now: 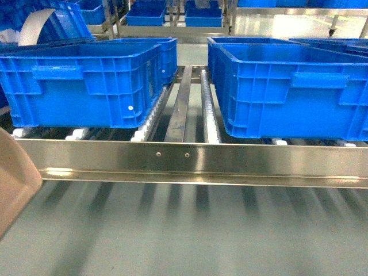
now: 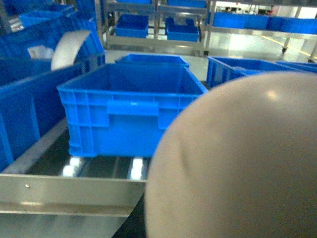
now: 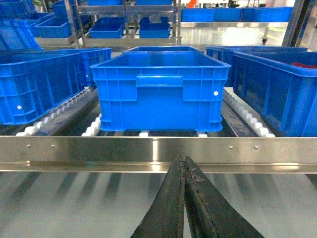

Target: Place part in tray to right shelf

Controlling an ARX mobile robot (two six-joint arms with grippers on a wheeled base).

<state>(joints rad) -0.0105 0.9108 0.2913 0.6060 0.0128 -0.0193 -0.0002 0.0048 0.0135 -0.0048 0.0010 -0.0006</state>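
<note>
The beige tray (image 1: 14, 184) pokes into the head view at the lower left, hanging above the floor in front of the right shelf (image 1: 190, 158). In the left wrist view the tray's rounded back (image 2: 237, 158) fills the right half and hides most of the left gripper's fingers. The part is out of view, and the tray's inside does not show. My right gripper (image 3: 184, 166) is shut with nothing between its dark fingers. It points at the shelf's shiny front rail (image 3: 158, 151) from just in front of it and does not show in the head view.
Two large blue crates (image 1: 86, 86) (image 1: 293, 92) stand on the shelf's white roller tracks (image 1: 208, 109), either side of the metal centre divider (image 1: 179, 109). More crates and racks stand behind them. Grey floor lies in front of the rail.
</note>
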